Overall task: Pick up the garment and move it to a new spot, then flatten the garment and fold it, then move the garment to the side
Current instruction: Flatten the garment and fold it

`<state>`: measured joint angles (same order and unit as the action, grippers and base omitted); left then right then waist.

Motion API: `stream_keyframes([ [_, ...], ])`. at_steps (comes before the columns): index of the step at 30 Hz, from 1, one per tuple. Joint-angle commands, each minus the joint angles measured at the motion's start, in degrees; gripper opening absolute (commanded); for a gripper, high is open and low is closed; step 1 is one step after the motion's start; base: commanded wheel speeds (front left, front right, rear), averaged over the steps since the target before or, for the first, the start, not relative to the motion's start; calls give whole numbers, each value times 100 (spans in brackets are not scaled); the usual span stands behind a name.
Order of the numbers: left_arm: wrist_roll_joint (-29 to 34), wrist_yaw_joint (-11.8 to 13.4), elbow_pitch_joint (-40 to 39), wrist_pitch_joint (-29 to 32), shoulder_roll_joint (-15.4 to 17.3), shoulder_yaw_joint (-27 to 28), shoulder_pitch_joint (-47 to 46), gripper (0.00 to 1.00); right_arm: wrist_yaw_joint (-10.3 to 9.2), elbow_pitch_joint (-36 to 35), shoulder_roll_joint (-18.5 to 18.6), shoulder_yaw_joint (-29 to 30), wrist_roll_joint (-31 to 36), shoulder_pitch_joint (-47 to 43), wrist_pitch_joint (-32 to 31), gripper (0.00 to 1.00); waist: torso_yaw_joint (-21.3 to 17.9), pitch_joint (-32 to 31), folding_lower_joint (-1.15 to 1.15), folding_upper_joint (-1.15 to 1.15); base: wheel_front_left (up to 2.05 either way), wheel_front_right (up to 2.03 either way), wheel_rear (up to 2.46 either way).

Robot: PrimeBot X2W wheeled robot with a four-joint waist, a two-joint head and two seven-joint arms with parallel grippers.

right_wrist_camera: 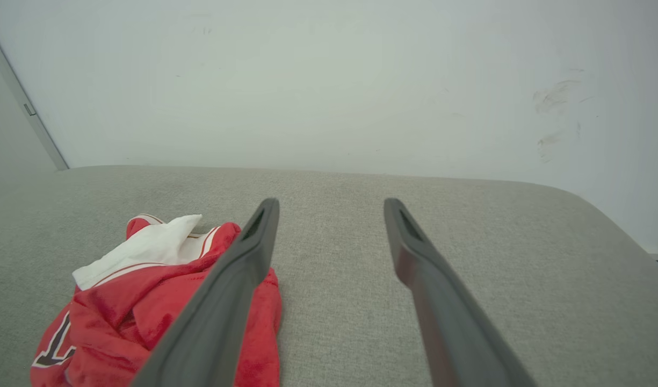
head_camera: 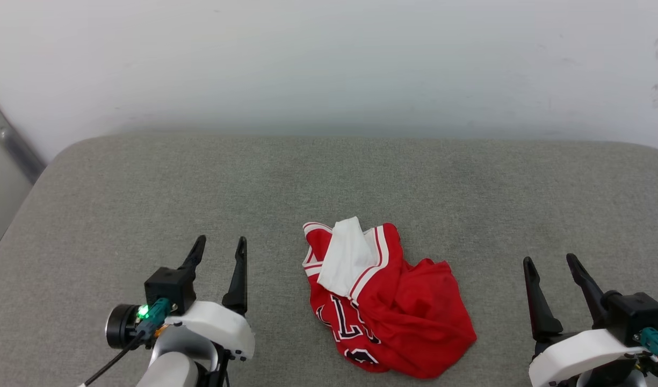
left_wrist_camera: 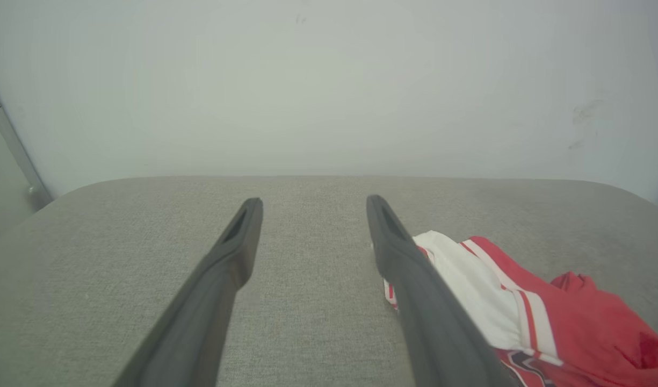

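Crumpled garment (head_camera: 409, 312) on the grey padded surface (head_camera: 361, 177). The left gripper (head_camera: 221, 242) and right gripper (head_camera: 550, 259) flank the garment, well apart from it, jaws spread and empty. It is probably light, limp and thin, so pinch the raised white sleeve (head_camera: 346, 255).

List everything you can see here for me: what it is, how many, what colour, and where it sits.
crumpled red jersey shirt of thin fabric: one, red with white sleeve and black lettering, on the near middle of the surface, between the grippers, touching neither
grey woven-fabric padded surface: one, grey, beneath the shirt
plain wall: one, off-white, behind the surface
slanted metal strip: one, grey, far left
left gripper: one, dark fingers, open, lower left
right gripper: one, dark fingers, open, lower right
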<state>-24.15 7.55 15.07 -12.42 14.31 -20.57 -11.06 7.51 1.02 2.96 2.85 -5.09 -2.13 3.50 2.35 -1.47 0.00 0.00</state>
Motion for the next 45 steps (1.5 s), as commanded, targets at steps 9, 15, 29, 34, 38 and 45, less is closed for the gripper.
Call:
stream_keyframes([
  [9, -221, -827, 255, 1709, -42, -679, -1134, 100, -4, -59, -12, -49, -41, 95, -21, 100, -26, 185, 0, 0, 0, 0, 0],
  [15, -641, -1276, 709, 3383, -101, -1146, -1643, 100, -4, -46, -11, -146, -56, 209, -18, 100, -191, 439, 0, 0, 0, 0, 0],
  [29, -1132, -1477, 1208, 4377, -44, -1567, -2060, 0, -4, 154, -11, -227, -143, 429, 119, 100, -511, 814, 0, 0, 0, 0, 0],
  [34, -1093, -1487, 1163, 4156, 16, -1652, -2200, 0, -4, 220, -11, -192, -182, 447, 144, 100, -490, 816, 0, 0, 0, 0, 0],
  [38, -933, -1418, 1007, 3801, 146, -1583, -2291, 0, -4, 260, -11, -122, -183, 405, 150, 100, -382, 730, 0, 0, 0, 0, 0],
  [45, -1041, -931, 364, 3405, 594, -1138, -1648, 0, -4, 282, -10, -63, -199, 291, 131, 100, -137, 526, 0, 0, 0, 0, 0],
])
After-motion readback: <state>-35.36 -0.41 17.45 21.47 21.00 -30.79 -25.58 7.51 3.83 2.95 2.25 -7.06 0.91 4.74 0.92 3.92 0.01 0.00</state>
